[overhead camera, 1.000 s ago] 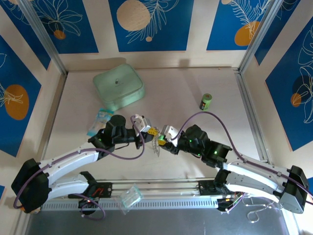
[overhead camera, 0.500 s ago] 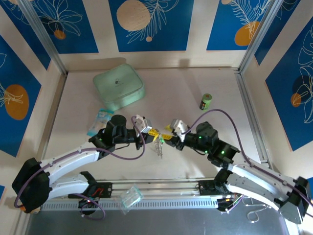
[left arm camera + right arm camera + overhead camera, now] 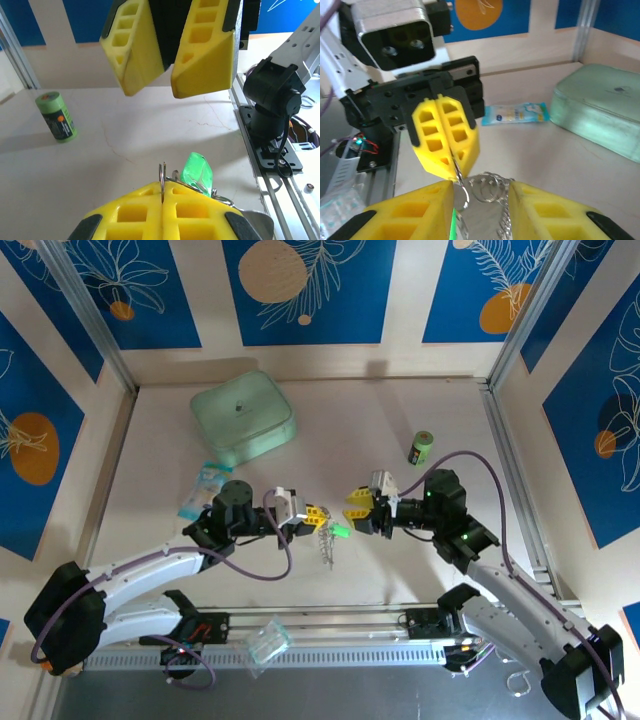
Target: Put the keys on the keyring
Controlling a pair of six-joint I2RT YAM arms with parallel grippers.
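1. The silvery beaded-chain keyring [image 3: 489,186] is likely light and limp in the chain. Its thin wire ring looks stiff, springy and slick, so the ring is the part to hold.
2. The small metal key with a translucent green head [image 3: 196,172] is tiny and probably slippery, and its flat head is the best place to grip it.
3. The keyring hangs between the two grippers above the pale tabletop [image 3: 400,570], and the green key sits just beside the wire ring.
4. I can make out the pale silver key just below the wire ring.
5. The left gripper [image 3: 162,186] is clenched, with its yellow fingers pinching the wire ring edge-on.
6. The right gripper [image 3: 154,92] faces it with its jaws parted about halfway. They are short of the ring's coil and grasp nothing, with a gap between.
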